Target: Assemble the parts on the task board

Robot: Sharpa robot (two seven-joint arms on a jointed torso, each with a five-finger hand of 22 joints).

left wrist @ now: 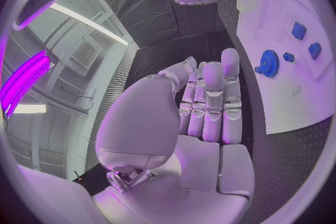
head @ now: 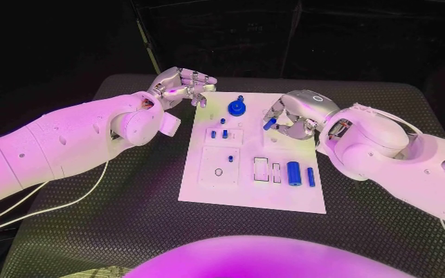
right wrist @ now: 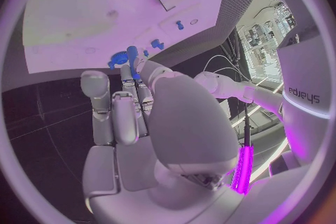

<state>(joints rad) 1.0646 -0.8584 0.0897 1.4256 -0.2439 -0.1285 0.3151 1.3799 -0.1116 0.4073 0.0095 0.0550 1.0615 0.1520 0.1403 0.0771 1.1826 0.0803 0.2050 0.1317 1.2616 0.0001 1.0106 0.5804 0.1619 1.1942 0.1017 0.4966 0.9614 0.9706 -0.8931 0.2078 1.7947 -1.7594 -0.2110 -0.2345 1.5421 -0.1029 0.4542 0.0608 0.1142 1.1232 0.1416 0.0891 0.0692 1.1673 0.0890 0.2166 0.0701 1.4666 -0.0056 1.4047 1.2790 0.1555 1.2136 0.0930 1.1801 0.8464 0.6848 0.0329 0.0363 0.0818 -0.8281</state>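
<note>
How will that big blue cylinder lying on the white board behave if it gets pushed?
The big blue cylinder lies on its side on the task board, so a sideways nudge would probably roll it. It looks rigid and smooth, so it is likely somewhat slippery to pinch. It seems small, probably light.

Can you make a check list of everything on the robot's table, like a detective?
Surface: black table, with the white board in the middle.
Job's things: blue gear at the board's far edge; small blue pegs nearer the middle; big blue cylinder and thin blue bar at the near right.
Clutter: nothing seen.
Hands: left hand beside the board's far left corner, holding nothing, fingers close together; right hand holds a blue peg over the board.
Cables: white cable under the left arm.
Surroundings: dark backdrop.
</note>
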